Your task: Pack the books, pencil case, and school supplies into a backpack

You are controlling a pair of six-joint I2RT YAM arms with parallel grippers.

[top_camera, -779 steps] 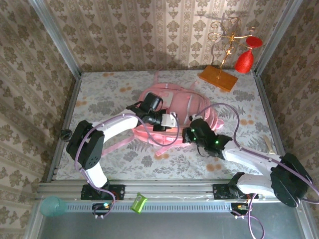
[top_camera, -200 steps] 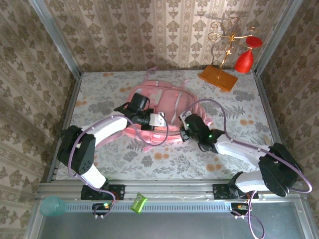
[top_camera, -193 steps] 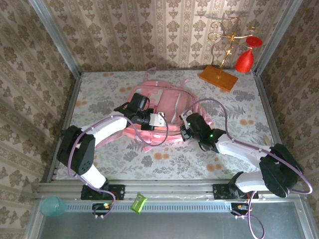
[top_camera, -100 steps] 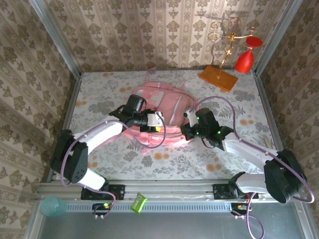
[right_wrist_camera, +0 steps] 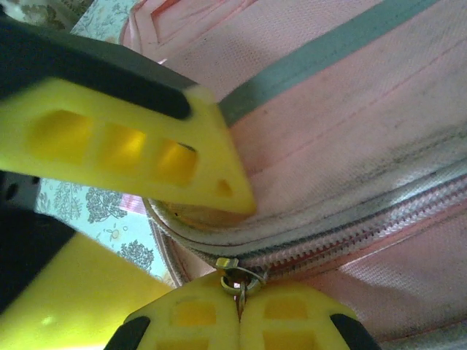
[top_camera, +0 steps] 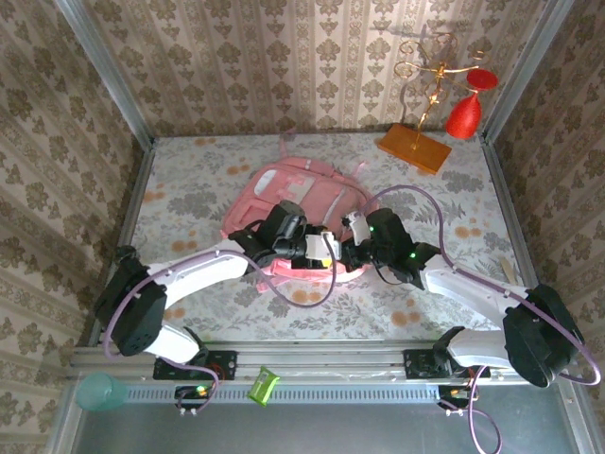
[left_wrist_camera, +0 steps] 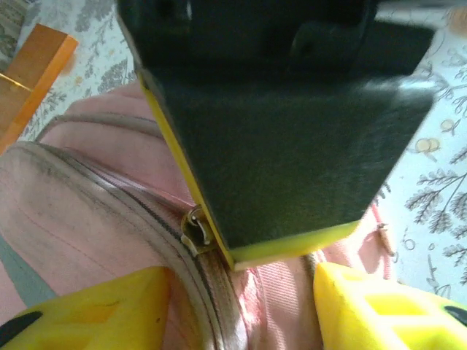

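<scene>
Lying flat in the middle of the floral table (top_camera: 189,180), the pink backpack (top_camera: 301,189) has both arms reaching over its near edge, where the left gripper (top_camera: 326,253) and right gripper (top_camera: 348,248) meet almost tip to tip. Seen from the right wrist, the right gripper (right_wrist_camera: 239,292) has its two yellow fingers (right_wrist_camera: 292,317) pressed together, pinching the small metal zip pull (right_wrist_camera: 235,273) at the end of the backpack's zip (right_wrist_camera: 350,219). One yellow finger of the left gripper (right_wrist_camera: 124,153) lies just above it, its tip against the pink fabric beside a grey-green stripe (right_wrist_camera: 328,62). Seen from the left wrist, the left gripper (left_wrist_camera: 242,292) has its fingers (left_wrist_camera: 95,310) spread apart, astride the zip seam (left_wrist_camera: 146,219) and clamped on nothing. The black, yellow-edged right gripper (left_wrist_camera: 292,146) looms just above that seam, next to the zip pull (left_wrist_camera: 195,226). An orange stand base (top_camera: 414,148) sits well apart, at the table's far right corner.
</scene>
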